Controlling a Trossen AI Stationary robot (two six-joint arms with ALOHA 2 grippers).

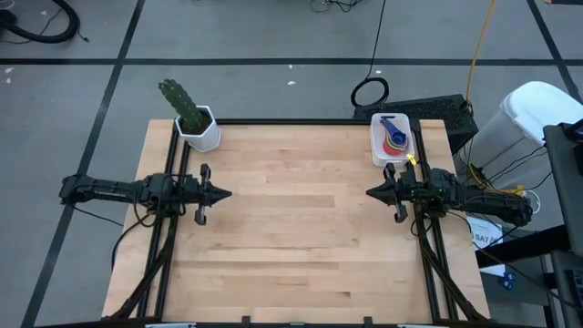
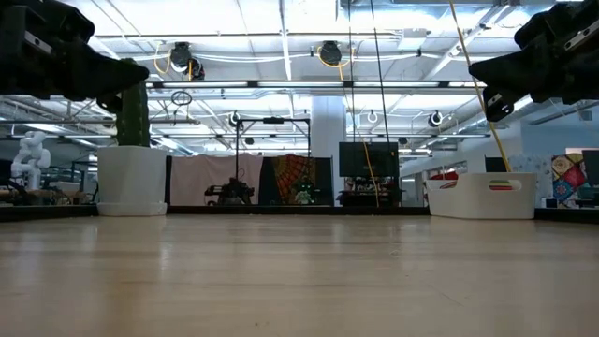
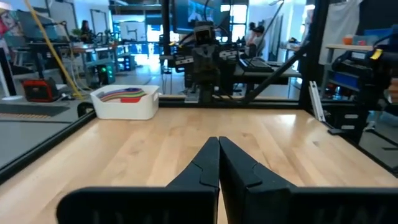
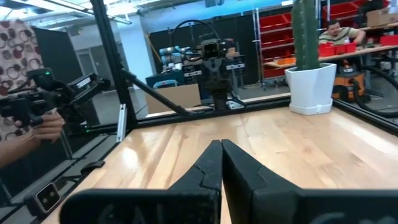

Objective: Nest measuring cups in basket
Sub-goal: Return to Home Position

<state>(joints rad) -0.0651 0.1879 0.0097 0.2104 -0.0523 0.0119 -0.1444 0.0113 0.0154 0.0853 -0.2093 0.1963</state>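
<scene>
Seeming to be on the last step: parking both arms. Holding the left claw (image 1: 228, 192) pinched together over the left side of the desk (image 1: 291, 255). Holding the right claw (image 1: 369, 192) pinched together too, on the right, grabbing nothing. Finding the measuring cups (image 1: 395, 138) stacked inside the basket (image 1: 374, 146), far right corner. Probably needing to open the left claw next.

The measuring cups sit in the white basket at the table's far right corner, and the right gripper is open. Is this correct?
Not quite: the right gripper is shut, as the right wrist view shows. The measuring cups do sit in the basket at the table's far right corner.
</scene>
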